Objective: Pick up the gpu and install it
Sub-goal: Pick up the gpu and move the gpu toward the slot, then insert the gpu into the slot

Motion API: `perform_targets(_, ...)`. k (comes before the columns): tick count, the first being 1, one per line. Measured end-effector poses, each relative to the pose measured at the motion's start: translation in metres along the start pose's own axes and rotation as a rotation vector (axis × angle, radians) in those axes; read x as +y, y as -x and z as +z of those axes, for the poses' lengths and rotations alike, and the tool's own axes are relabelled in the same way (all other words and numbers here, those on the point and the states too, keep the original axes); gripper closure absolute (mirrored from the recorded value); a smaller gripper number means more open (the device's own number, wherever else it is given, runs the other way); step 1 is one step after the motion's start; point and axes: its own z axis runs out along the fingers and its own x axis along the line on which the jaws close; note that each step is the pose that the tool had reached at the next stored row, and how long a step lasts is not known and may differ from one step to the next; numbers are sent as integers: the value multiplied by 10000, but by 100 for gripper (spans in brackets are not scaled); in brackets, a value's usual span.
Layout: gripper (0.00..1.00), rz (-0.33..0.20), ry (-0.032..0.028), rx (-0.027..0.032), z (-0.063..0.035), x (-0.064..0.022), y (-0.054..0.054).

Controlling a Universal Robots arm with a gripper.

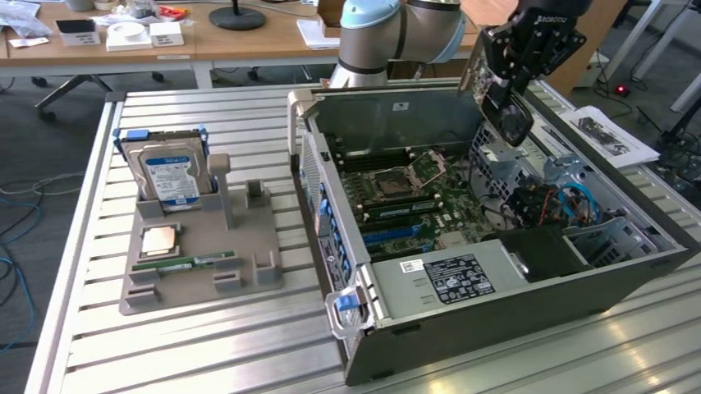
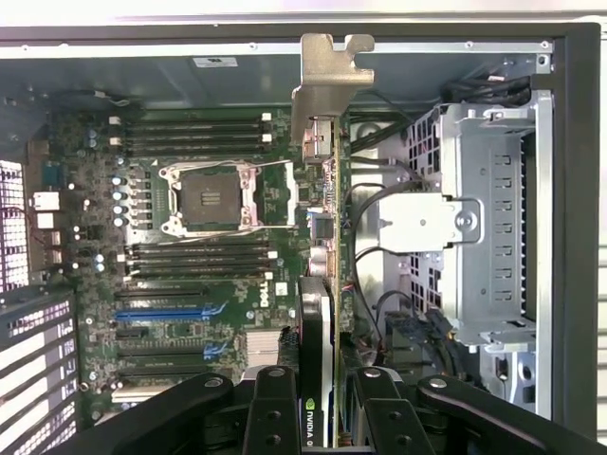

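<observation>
The gpu (image 1: 511, 123) hangs edge-down in the air over the back right part of the open computer case (image 1: 493, 316), its dark fan face showing in the exterior view. My gripper (image 1: 504, 82) is shut on it from above. In the wrist view the gpu (image 2: 322, 284) runs edge-on away from my gripper (image 2: 322, 422), with its silver end bracket (image 2: 327, 81) at the far end near the case's rear wall. A black finger (image 2: 270, 417) presses on each side of the card. Below it lies the motherboard (image 2: 190, 275) with its blue slots (image 2: 161, 311).
A grey holder tray (image 1: 192, 263) at the exterior view's left carries an upright hard drive (image 1: 170, 176), a CPU (image 1: 160, 240) and a RAM stick (image 1: 186, 263). Inside the case a silver drive cage (image 2: 493, 209) and cables (image 1: 559, 201) sit beside the card. The slatted metal table (image 1: 197, 353) surrounds everything.
</observation>
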Motion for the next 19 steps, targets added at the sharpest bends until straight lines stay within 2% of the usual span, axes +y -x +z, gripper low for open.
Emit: perform_targets(19,73,-18,0,0,1,1,21)
